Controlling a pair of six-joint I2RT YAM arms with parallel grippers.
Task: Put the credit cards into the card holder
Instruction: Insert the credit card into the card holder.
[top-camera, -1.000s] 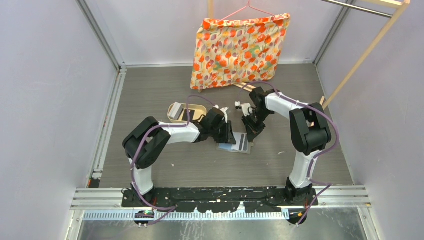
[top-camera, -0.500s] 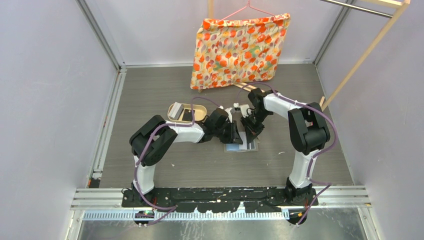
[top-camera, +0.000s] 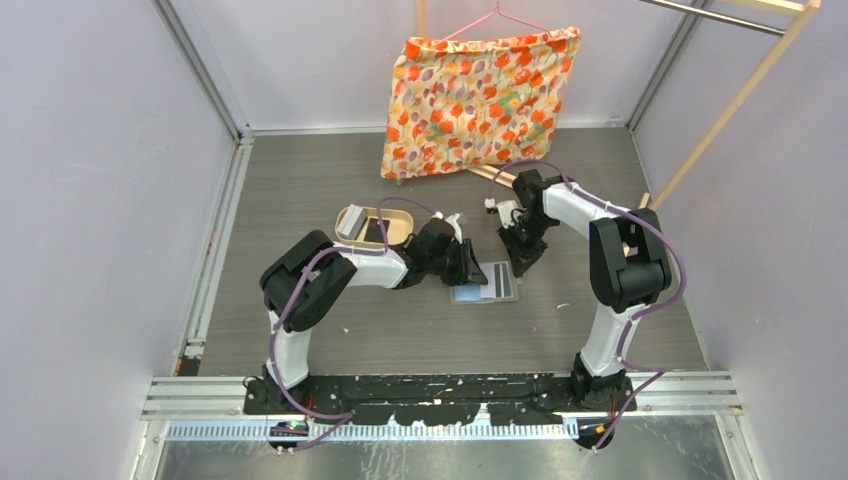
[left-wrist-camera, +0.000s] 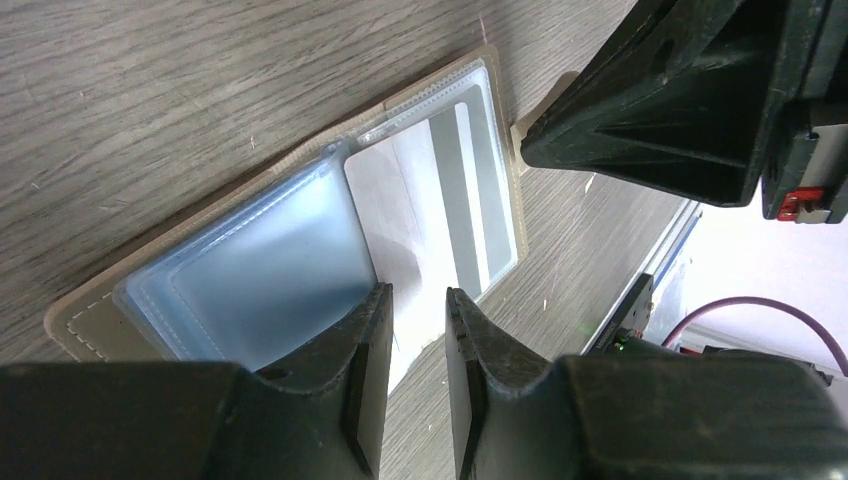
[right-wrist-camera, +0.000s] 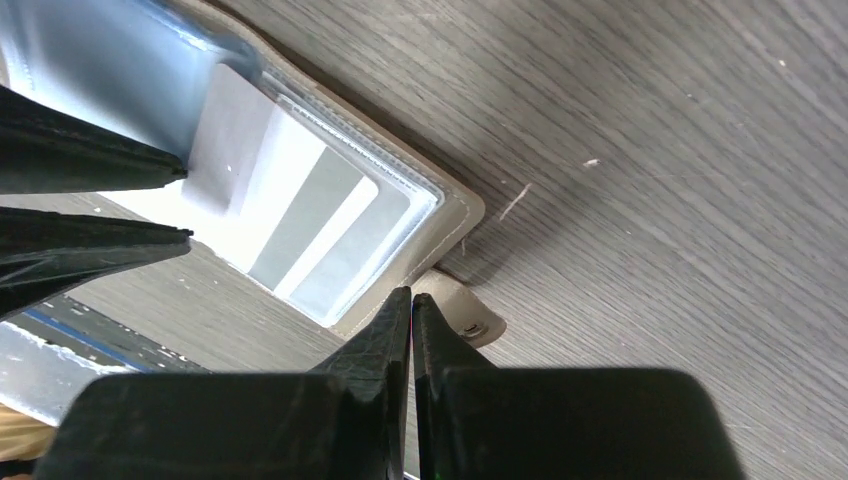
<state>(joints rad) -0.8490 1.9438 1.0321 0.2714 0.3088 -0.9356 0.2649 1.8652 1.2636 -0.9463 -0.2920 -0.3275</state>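
**Item 1: card holder** (top-camera: 480, 290). Grey-tan folding wallet, lying open and face up near the middle of the counter (top-camera: 300, 180), a little toward its near edge. Its long axis runs left to right, roughly parallel to the near edge. The closing tab (right-wrist-camera: 462, 312) sticks out from the end that points to the counter's right edge. The half toward the left edge shows pale blue clear pockets.

**Item 2: white card** (left-wrist-camera: 400, 210). Bears grey stripes and lies flat on the half toward the right edge. The striped side is tucked under the clear pocket. The plain side sticks out toward the fold. The stripes run near to far, across the holder's long axis. The fingers hide part of the card, but its own long axis runs near to far.

**Item 3: left end effector** (left-wrist-camera: 415, 300). Low over the fold. The jaws stand a narrow gap apart and white card shows in that gap. They clamp nothing.

**Item 4: right end effector** (right-wrist-camera: 410, 300). At the holder's tab end, tips just beside the tab. The jaws are closed to a hairline, with nothing seen between them.

**Item 5: tan oval tray** (top-camera: 345, 210). Toward the far left of the holder and apart from it. Its contents are too small to identify.

**Item 6: floral cushion cover** (top-camera: 475, 100). Hangs on a pink hanger (top-camera: 495, 15) at the far edge.
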